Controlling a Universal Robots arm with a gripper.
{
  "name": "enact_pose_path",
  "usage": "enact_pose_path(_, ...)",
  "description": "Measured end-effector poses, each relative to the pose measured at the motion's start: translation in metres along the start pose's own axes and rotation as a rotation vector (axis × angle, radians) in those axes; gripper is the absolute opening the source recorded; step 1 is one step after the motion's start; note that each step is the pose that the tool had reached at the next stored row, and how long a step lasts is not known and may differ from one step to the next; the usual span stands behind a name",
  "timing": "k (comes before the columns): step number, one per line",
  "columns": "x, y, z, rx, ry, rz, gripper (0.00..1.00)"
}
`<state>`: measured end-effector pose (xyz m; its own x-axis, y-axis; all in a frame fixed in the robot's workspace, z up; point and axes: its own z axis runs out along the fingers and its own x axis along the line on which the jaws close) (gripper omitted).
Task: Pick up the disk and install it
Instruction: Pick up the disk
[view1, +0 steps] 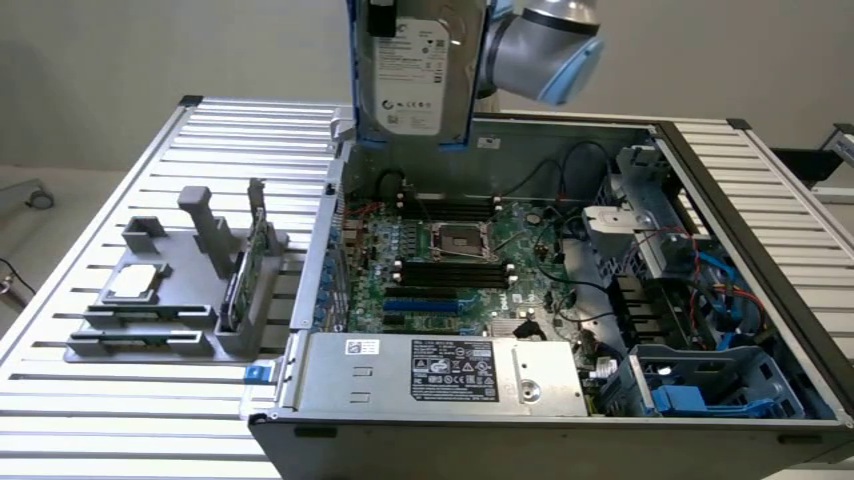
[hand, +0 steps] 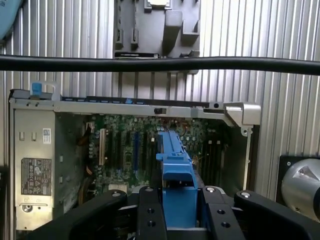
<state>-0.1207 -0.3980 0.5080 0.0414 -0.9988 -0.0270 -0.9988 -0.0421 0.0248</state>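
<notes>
Slatted aluminium made up the counter (view1: 120, 150), with a plain pale wall behind it. On it lay an open computer case (view1: 787, 330). Its motherboard (view1: 454, 250) was exposed, a long grey power-supply box (view1: 441, 375) ran along the near edge, and a drive cage (view1: 707, 385) with blue fittings sat at the exterior view's right. Towards the exterior view's left stood a grey fixture (view1: 200, 225) carrying a small square processor chip (view1: 134, 283).

The disk (view1: 414, 75) hung upright above the far wall of the case, label towards the exterior camera, clear of everything below. The arm (view1: 547, 50) showed just behind it. In the wrist view the pincer (hand: 182, 212) was clamped on the disk, its black fingers (hand: 150, 210) pressed against either side of the blue carrier rail, with the motherboard well beneath.

The hold appeared to take only one end of the carrier, so a jolt could probably pivot the disk in the grip. If it slipped free, it would likely fall onto the bare board and its open processor socket. The drive cage lay well apart from the disk, and loose red and blue cables (view1: 727, 285) crowded that side. A tilted carrier might snag them or jam against the cage edge. A black cable (hand: 160, 64) crossing the wrist view could also catch.
</notes>
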Motion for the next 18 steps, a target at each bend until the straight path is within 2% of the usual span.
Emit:
enact_pose_path(3, 0.005, -0.0130, -0.0004, -0.0001, 0.0002, 0.000, 0.33)
enact_pose_path(9, 0.021, -0.0322, -0.0005, 0.0000, 0.0000, 0.000, 0.33)
enact_pose_path(18, 0.049, -0.0552, -0.0006, -0.0001, 0.0001, 0.000, 0.33)
